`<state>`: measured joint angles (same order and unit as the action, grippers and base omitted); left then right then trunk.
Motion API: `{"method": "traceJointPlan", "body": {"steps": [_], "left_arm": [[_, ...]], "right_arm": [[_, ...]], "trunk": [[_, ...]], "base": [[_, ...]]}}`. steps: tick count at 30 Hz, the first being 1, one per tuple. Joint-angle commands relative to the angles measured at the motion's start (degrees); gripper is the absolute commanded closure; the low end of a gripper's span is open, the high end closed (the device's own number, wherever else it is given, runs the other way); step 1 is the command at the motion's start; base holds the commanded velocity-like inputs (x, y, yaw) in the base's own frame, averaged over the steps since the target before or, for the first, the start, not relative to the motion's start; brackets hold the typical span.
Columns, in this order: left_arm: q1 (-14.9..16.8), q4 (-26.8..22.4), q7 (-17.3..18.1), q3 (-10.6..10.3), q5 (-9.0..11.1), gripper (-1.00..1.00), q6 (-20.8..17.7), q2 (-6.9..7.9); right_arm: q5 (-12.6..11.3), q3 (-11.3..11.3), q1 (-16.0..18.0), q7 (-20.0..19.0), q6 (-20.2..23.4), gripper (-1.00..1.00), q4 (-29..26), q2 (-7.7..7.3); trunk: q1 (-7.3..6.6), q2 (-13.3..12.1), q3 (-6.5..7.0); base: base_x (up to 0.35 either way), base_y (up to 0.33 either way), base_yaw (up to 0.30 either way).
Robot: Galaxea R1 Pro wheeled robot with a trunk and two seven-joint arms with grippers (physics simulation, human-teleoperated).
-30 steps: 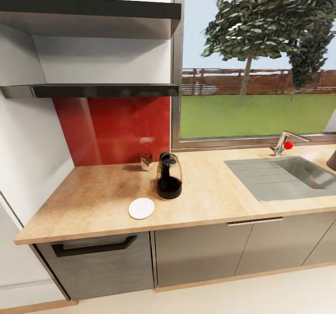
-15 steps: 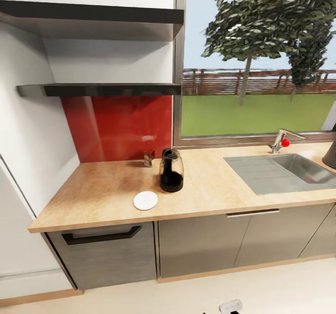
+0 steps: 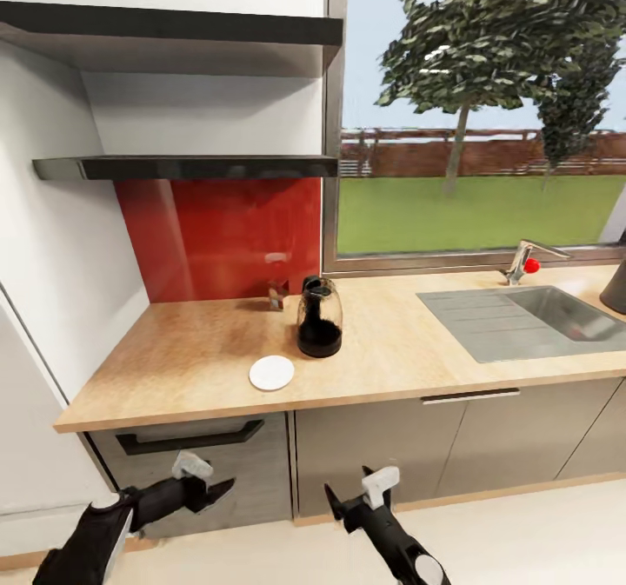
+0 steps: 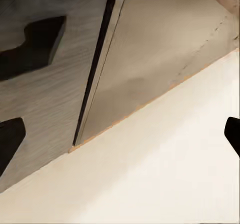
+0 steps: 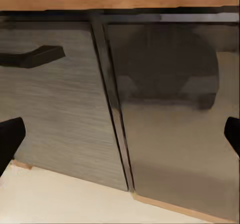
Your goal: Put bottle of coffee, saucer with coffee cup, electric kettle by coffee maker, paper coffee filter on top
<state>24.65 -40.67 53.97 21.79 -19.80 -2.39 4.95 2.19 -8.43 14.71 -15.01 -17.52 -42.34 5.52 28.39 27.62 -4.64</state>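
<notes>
The long wooden countertop point(image 3: 200, 359) carries the dark glass coffee maker point(image 3: 319, 317), its lower part solid black, kept near the red backsplash. A flat white round saucer point(image 3: 271, 373) lies just beside it, empty, likely awaiting the cup. Below, the left gripper point(image 3: 202, 488) and right gripper point(image 3: 349, 496) hang low before the cabinets, fingers spread wide, holding nothing.

We see open counter point(image 3: 191, 359) left of coffee maker point(image 3: 319, 317) & saucer point(image 3: 271, 373); low shelf point(image 3: 187, 167) caps reach above, sink point(image 3: 530, 320) blocks right
</notes>
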Motion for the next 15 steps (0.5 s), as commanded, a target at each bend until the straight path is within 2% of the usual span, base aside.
{"method": "traceJointPlan", "body": {"steps": [1,2,5,8,9,11,15], "left_arm": [[0.40,-2.55,3.13,0.22,0.55,-1.00,-3.72,0.82],[0.56,-3.41,4.10,0.21,0.83,-1.00,-4.92,1.07],[1.02,-9.02,10.55,0.19,1.71,-1.00,-11.63,2.16],[1.15,-13.56,14.90,0.19,1.83,-1.00,-15.57,2.46],[1.21,-15.28,15.85,0.19,1.84,-1.00,-16.98,2.50],[2.73,-20.11,17.13,0.17,1.74,-1.00,-23.80,2.59],[7.31,-21.82,16.99,0.05,1.43,-1.00,-32.08,2.80]], "right_arm": [[0.22,0.08,0.04,-0.13,-0.10,-1.00,-1.86,0.24],[0.22,0.08,0.04,-0.12,-0.08,-1.00,-2.41,0.30],[0.19,0.06,0.05,-0.11,0.56,-1.00,-5.09,0.53],[0.19,0.02,0.05,-0.17,2.34,-1.00,-7.28,0.88],[0.19,0.01,0.05,-0.18,3.48,-1.00,-8.44,1.28],[0.19,0.00,0.05,-0.18,8.99,-1.00,-12.78,2.38],[0.17,-0.01,0.04,-0.16,16.49,-1.00,-18.35,3.00]], "trunk": [[0.03,0.11,-0.14],[0.03,0.11,-0.14],[0.03,0.11,-0.14],[0.03,0.11,-0.14],[0.03,0.11,-0.14],[0.03,0.11,-0.14],[0.03,0.11,-0.14]], "base": [[0.000,0.000,0.000],[0.000,0.000,0.000],[0.000,0.000,0.000],[0.000,0.000,0.000],[0.000,0.000,0.000],[0.000,0.000,0.000],[0.000,0.000,0.000]]}}
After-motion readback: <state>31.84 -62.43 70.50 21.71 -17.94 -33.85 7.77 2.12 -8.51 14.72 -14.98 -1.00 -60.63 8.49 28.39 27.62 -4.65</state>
